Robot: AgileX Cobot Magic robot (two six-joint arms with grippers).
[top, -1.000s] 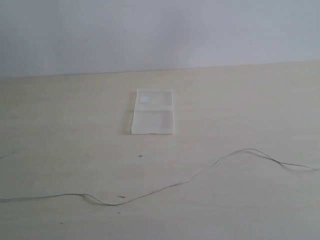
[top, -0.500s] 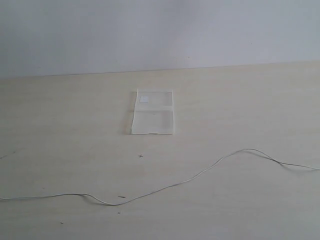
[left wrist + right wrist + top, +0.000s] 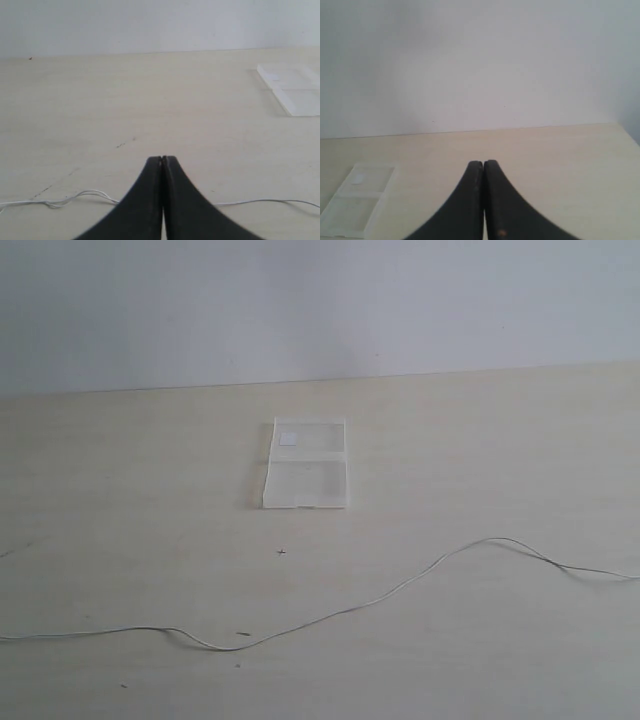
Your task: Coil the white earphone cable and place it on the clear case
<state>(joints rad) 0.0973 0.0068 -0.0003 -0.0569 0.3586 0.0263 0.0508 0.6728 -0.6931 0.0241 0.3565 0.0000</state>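
Starting with the exterior view: seeing the clear case (image 3: pixel 305 464) lying flat on the pale worktop (image 3: pixel 480 460), toward the far middle, with a small white label (image 3: pixel 288 438) near one far corner and a seam (image 3: pixel 318 460) crossing the middle. Tracking the white earphone cable (image 3: pixel 350 609) stretching uncoiled across the near part of the worktop, waving from one side edge of the picture to the other, well apart from the case.

Moving to the left wrist view: catching the left end effector (image 3: pixel 163 159) pinched fully closed, black jaws pressing together, gripping nothing. Spotting the cable lying on the worktop close by, slipping out of sight behind the jaws and kinking into a small loop on one side; not managing to tell whether touching or not. Picking out the case further off, near the picture's edge.

Switching to the right wrist view: finding the right end effector (image 3: pixel 483 162) likewise squeezed tight, jaws meeting, holding nothing. Noting the case resting on the worktop off to one side, with the plain wall (image 3: pixel 480 60) rising behind.
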